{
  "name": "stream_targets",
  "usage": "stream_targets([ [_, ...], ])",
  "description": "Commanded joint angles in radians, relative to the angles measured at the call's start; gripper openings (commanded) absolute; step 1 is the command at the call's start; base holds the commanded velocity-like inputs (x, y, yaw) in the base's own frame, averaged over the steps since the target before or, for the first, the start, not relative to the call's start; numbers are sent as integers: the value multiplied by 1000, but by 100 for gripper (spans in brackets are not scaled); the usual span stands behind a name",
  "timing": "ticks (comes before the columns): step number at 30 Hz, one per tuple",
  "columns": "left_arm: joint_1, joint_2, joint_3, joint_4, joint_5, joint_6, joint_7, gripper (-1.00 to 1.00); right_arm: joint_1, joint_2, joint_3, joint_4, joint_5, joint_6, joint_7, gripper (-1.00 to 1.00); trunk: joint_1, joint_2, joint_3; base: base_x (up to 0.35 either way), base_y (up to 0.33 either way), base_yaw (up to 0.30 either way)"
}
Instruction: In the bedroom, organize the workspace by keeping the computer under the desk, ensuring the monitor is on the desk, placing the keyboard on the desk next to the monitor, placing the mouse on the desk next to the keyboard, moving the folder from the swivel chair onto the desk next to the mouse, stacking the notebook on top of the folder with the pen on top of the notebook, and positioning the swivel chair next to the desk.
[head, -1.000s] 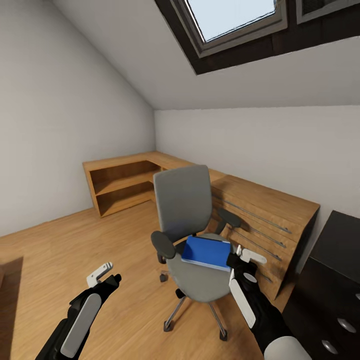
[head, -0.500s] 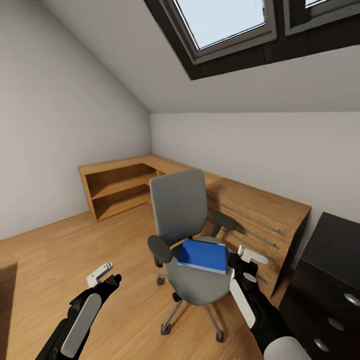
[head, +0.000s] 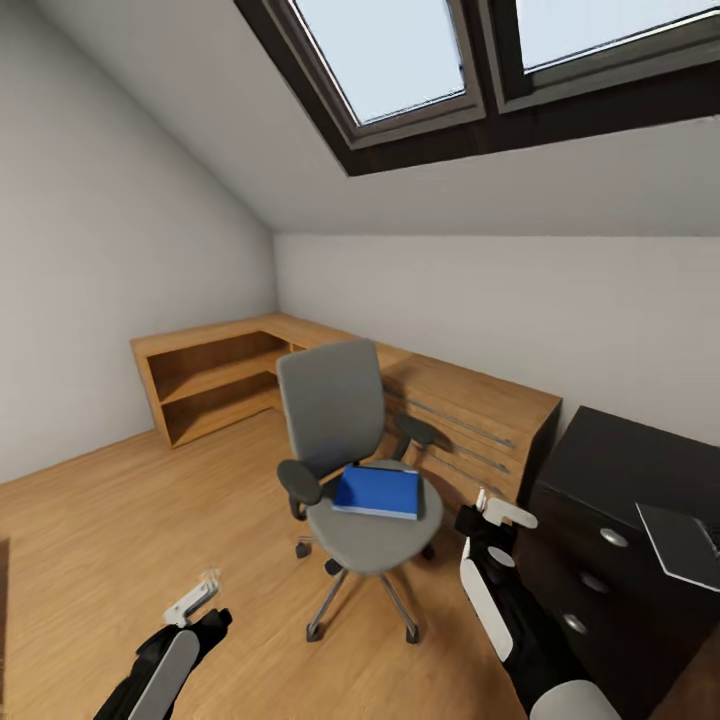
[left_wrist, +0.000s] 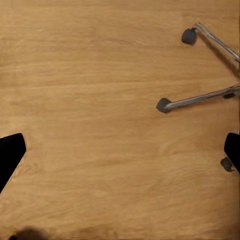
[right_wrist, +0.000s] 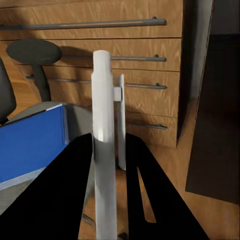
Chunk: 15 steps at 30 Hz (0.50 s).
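While folder (head: 378, 492) lies on swivel chair (head: 345, 440) | right pincer (right_wrist: 111, 125) pressed together — arm raised; left pincer (head: 192, 603) spread

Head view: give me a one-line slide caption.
Blue folder lying on the grey swivel chair, wooden drawer chest behind, black desk at right.

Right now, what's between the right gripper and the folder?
Head view: only the swivel chair's grey seat edge and open air lie between the right gripper and the folder.
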Motion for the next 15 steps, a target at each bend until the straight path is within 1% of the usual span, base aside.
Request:
stream_targets([
  [1, 2, 4, -3, 21, 7, -1, 9, 100, 1, 0, 4, -3, -4, 5, -7, -100, -5, 6, 2, -336, 0, -42],
  [2, 16, 20, -4, 111, 7, -29, 7, 100, 4, 0, 10, -12, -4, 5, -7, -100, -8, 13, 5, -337, 0, -17],
  [3, 18, 24, -4, 136, 6, -43, 6, 100, 5, 0, 11, -15, -4, 5, -7, -100, -12, 20, 9, -336, 0, -14],
  [4, 22, 31, -5, 189, 6, -73, 0, 100, 6, -1, 12, -21, -4, 5, -7, -100, -16, 27, 12, -337, 0, -9],
  [5, 27, 40, -21, 310, -2, -166, -70, 100, 11, -1, 16, -32, -4, 8, -7, -100, -20, 34, 15, -335, 0, -3],
  [6, 28, 42, -37, 354, -18, -205, -124, 100, 12, 0, 19, -34, -4, 16, -7, -100, -24, 41, 18, -328, 0, -2],
  [7, 28, 43, -45, 375, -30, -224, -153, 100, 13, 0, 20, -35, -4, 21, -7, -100, -28, 48, 21, -323, 0, -1],
  [8, 29, 44, -58, 416, -61, -262, -211, 100, 14, 0, 21, -41, -4, 35, -7, -100, -31, 55, 24, -313, 0, -1],
  [9, 29, 45, -71, 467, -121, -323, -286, 100, 16, 0, 23, -56, -4, 57, -7, -100, -35, 62, 27, -303, 0, 0],
  [10, 30, 41, -80, 524, -207, -420, -343, 100, 34, -1, 24, -87, -3, 76, -7, -100, -39, 69, 31, -216, 0, 0],
  [12, 30, 39, -82, 557, -240, -466, -360, 100, 46, -1, 24, -104, -3, 81, -7, -100, -47, 83, 37, -113, 0, 0],
  [15, 30, 38, -83, 574, -256, -488, -367, 100, 54, -2, 33, -112, -3, 84, -7, -100, -58, 104, 46, -41, 0, -35],
])
